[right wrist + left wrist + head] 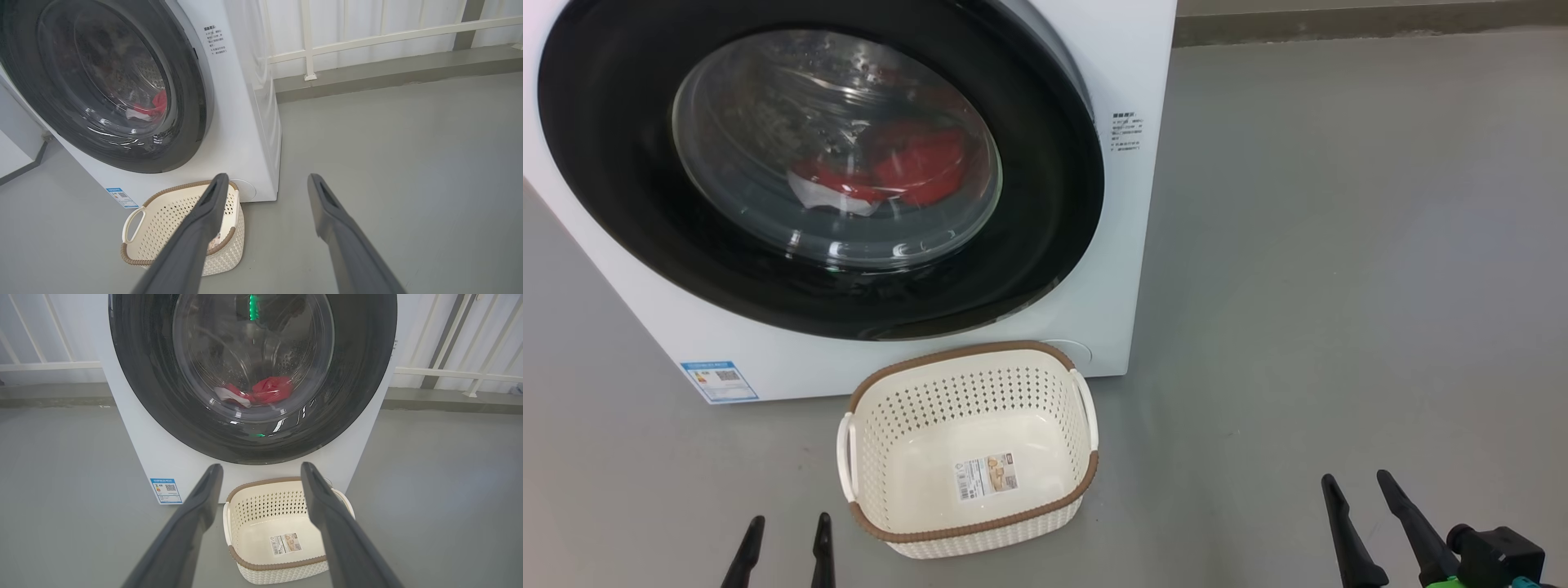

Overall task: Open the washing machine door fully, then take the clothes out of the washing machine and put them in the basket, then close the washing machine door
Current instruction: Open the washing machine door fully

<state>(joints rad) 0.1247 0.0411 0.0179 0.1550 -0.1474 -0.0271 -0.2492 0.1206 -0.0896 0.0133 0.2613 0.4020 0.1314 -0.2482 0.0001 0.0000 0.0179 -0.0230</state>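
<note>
The white washing machine (1127,245) fills the upper left of the head view. Its round black-rimmed door (621,212) is shut against the front. Through the glass bowl I see red clothes (915,167) with a white patch low in the drum, also as clothes (269,390) and clothes (157,107). The cream basket (968,535) with a brown rim stands on the floor right before the machine, holding just a label. My left gripper (788,523) is open at the lower left, beside the basket. My right gripper (1356,482) is open at the lower right, well away from the machine.
Grey floor (1339,286) spreads wide to the right of the machine. A blue sticker (719,380) marks the machine's lower left corner. White railing (367,38) and a low kerb run along the back wall behind the machine.
</note>
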